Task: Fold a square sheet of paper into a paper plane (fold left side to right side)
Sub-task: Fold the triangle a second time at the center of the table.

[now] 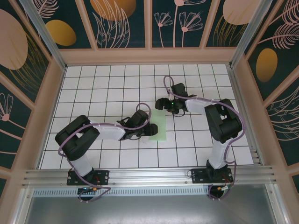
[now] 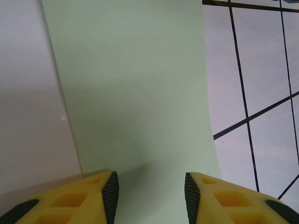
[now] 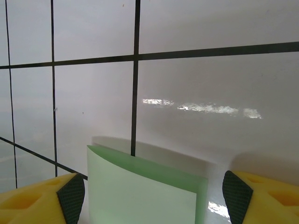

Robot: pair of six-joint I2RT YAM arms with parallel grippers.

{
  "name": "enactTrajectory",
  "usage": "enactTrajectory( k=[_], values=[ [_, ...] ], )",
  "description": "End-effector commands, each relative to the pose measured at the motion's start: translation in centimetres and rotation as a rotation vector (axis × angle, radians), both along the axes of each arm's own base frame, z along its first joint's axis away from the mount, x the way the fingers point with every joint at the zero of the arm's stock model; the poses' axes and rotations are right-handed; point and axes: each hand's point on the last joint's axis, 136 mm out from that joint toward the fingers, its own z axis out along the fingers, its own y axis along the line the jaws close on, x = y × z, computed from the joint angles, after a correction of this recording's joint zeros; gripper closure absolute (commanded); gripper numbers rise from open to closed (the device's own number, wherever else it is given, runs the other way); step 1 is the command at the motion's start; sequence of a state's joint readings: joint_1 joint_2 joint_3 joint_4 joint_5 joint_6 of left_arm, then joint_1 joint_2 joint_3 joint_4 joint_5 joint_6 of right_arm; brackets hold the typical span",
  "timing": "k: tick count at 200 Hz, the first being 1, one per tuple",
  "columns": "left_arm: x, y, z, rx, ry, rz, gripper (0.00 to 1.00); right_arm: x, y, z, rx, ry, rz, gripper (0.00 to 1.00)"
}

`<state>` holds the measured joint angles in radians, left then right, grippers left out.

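The square sheet of paper (image 1: pixel 159 125) lies on the white grid table, doubled over into a pale mint-green rectangle about one tile wide. My left gripper (image 1: pixel 144 133) sits low at its near left edge. In the left wrist view its yellow fingers (image 2: pixel 106 193) stand apart, open, over the flat paper (image 2: pixel 135 93), and the gripper (image 2: pixel 152 196) holds nothing. My right gripper (image 1: pixel 162 106) is at the paper's far end, wide open. In the right wrist view the top layer (image 3: pixel 140 196) bows up off the lower layer between the gripper's (image 3: pixel 155 193) pads without touching them.
The table (image 1: pixel 103 88) is walled by a wooden frame with patterned panels. An aluminium rail (image 1: pixel 149 176) runs along the near edge by the arm bases. Open tiles lie to the left, the far side and the right front.
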<state>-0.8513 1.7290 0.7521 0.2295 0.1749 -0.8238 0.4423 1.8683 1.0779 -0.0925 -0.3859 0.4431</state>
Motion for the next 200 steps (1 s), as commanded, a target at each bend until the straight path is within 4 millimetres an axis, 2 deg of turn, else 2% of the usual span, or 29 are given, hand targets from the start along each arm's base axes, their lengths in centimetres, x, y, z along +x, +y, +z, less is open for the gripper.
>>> enactTrajectory(
  k=[1, 93, 144, 200],
  values=[
    [-0.6, 0.5, -1.1, 0.044, 0.019, -0.011, 0.55, -0.1, 1.1, 1.6, 0.049, -0.028, 0.034, 0.2],
    [-0.6, 0.2, -0.9, 0.033, 0.014, -0.014, 0.55, -1.5, 1.2, 1.6, 0.09, -0.015, 0.058, 0.29],
    [-0.6, 0.2, -0.8, 0.029, 0.011, -0.014, 0.55, -2.4, 1.3, 2.2, 0.118, -0.024, 0.075, 0.41],
    [-0.7, 0.2, -0.3, 0.01, -0.001, -0.012, 0.54, -3.6, 1.0, 2.0, 0.127, -0.01, 0.088, 0.45]
  ],
)
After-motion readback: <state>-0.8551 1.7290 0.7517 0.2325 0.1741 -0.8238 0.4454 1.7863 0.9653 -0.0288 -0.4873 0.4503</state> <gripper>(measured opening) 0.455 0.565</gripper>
